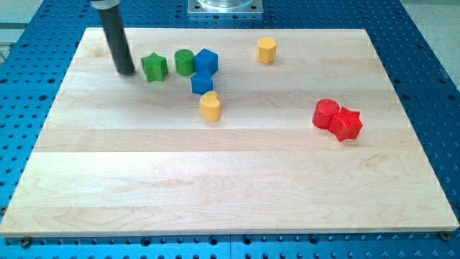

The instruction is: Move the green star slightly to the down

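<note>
The green star [154,67] lies on the wooden board [215,180] near the view's top left. My tip [126,71] rests on the board just left of the star, a small gap apart. A green cylinder [185,62] stands right of the star, close beside a blue block [206,60]. A second blue block [202,83] sits just below them, with a yellow heart [210,106] below that.
A yellow cylinder-like block [267,50] stands near the top middle. A red cylinder [325,113] and a red star [347,124] touch each other at the right. The board lies on a blue perforated table [431,86].
</note>
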